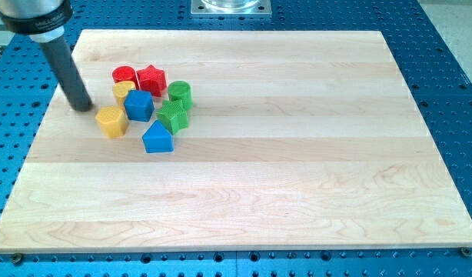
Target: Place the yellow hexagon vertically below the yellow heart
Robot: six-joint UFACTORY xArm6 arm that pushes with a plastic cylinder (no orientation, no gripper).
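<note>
The yellow hexagon (pixel 111 121) lies on the wooden board (pixel 297 169) at the left side of the cluster of blocks. The yellow heart (pixel 122 90) sits above it and a little to the right, partly hidden between the red block (pixel 124 75) and the blue cube (pixel 139 105). My tip (pixel 83 107) rests on the board just left of and slightly above the yellow hexagon, with a small gap between them. The dark rod rises from the tip toward the view's top left.
A red star (pixel 151 80), a green cylinder (pixel 180 93), a green star-like block (pixel 174 115) and a blue triangular block (pixel 157 138) crowd the cluster's right and bottom. The board's left edge (pixel 44 123) runs close to my tip.
</note>
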